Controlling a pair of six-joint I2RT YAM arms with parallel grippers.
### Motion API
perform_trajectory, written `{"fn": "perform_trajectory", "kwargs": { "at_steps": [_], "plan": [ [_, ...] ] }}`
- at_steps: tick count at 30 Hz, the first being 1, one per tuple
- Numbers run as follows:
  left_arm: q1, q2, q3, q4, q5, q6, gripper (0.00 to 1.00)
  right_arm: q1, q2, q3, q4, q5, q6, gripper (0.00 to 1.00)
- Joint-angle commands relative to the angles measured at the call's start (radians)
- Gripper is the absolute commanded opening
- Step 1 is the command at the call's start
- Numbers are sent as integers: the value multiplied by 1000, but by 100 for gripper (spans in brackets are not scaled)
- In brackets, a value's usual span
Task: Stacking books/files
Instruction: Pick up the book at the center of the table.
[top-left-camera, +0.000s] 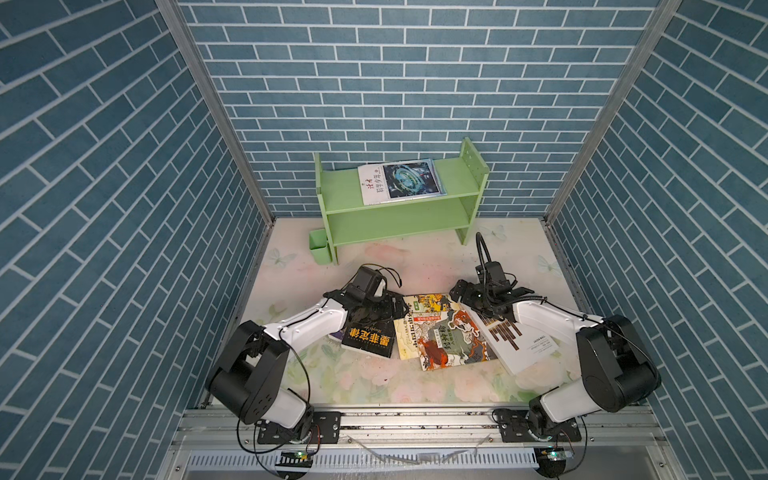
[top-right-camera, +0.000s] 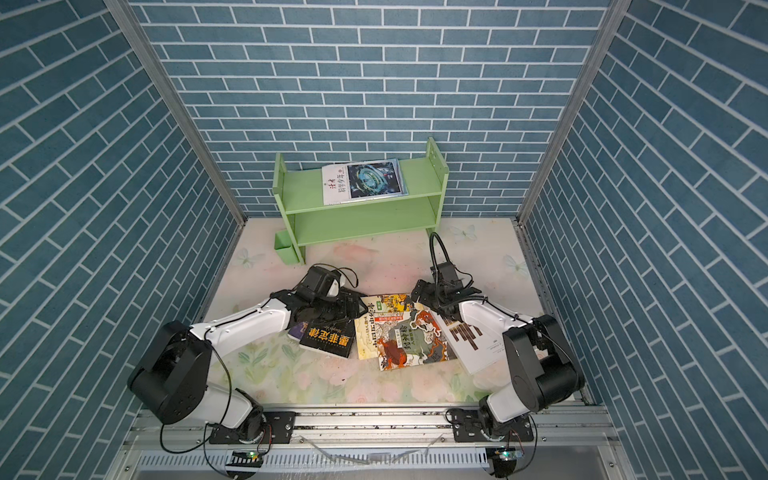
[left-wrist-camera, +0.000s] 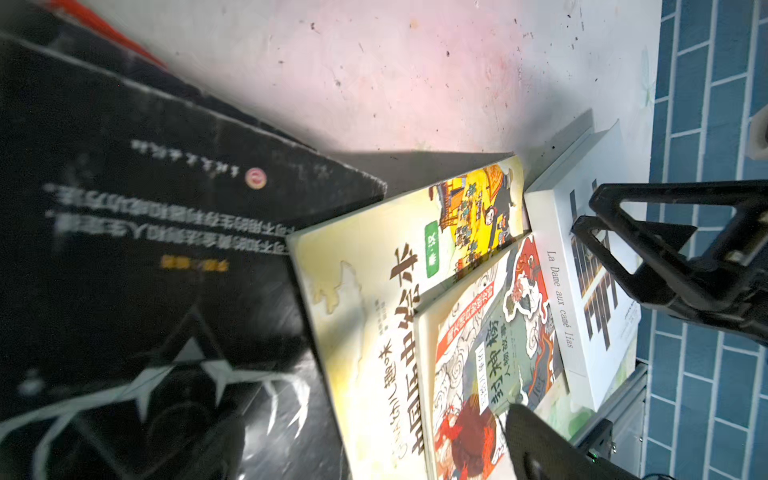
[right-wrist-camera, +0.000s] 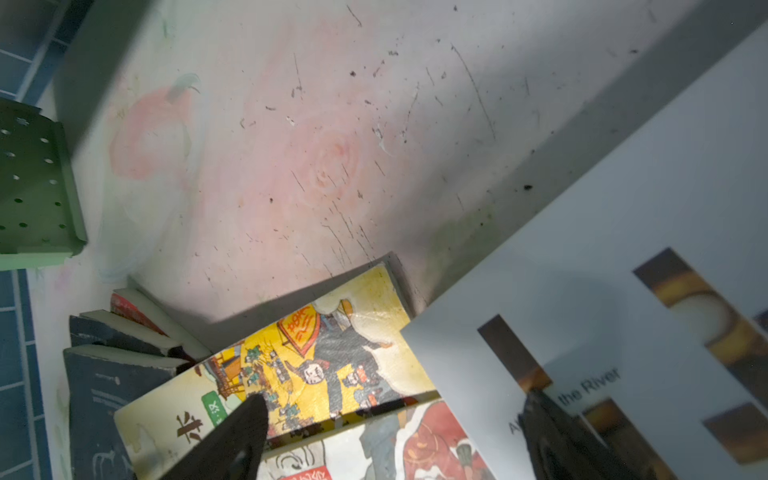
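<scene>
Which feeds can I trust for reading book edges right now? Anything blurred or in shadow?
Left wrist view: the black book is close to the lens and blurred, while the yellow book is sharp. Right wrist view: dim, with a broad shadow on the table along the white book. Both top views: evenly lit and sharp, with the walls splayed by the wide lens.

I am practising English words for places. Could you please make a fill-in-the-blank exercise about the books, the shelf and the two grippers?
1. On the green shelf, the white-blue book lies on the ___ board.
2. The beast book lies partly on the ___.
3. The left gripper hangs over the ___.
4. The right gripper is ___.
Missing words: top; yellow book; black book; open.
</scene>
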Motion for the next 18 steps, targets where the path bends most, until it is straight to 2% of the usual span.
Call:
{"fn": "perform_trajectory", "kwargs": {
  "at_steps": [1,5,9,13,18],
  "plan": [
    [-36,79,-17,-35,-153,-67,100,1,37,-65,66,-36,73,96],
    [-59,142,-39,18,-173,-114,100,1,67,-111,106,-55,90,96],
    [-68,200,-46,115,-106,-121,100,1,103,-133,131,-77,104,95],
    [-67,192,-122,333,-30,-187,97,1,116,-144,133,-90,109,95],
    [-68,146,-165,551,-6,-271,89,-1,106,-144,122,-96,104,95]
  ]
}}
